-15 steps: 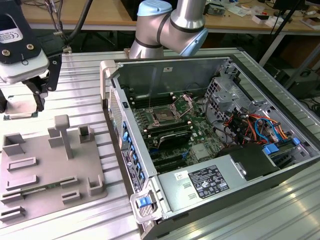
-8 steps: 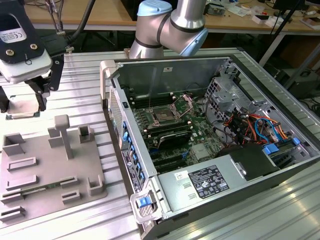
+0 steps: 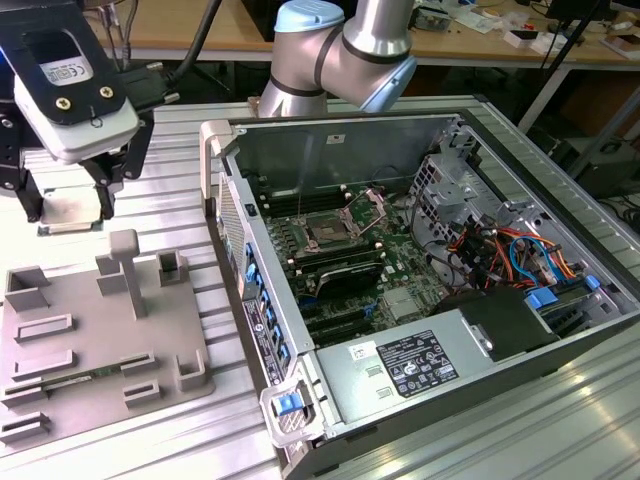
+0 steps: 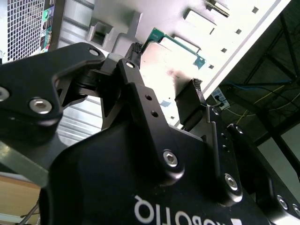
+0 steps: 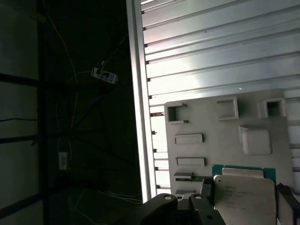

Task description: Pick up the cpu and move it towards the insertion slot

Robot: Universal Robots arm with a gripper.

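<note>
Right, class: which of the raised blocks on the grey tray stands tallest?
The upright post near the tray's far edge; it rises well above the other, squat blocks. The pincer holds the cpu.

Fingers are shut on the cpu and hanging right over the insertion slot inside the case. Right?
Not over the slot. The fingers are shut on the cpu, but they hang outside the case, near the grey tray at the exterior view's left. The insertion slot lies well to the right. The exterior view shows it.

Silvery cpu, grey tray, green circuit board
</note>
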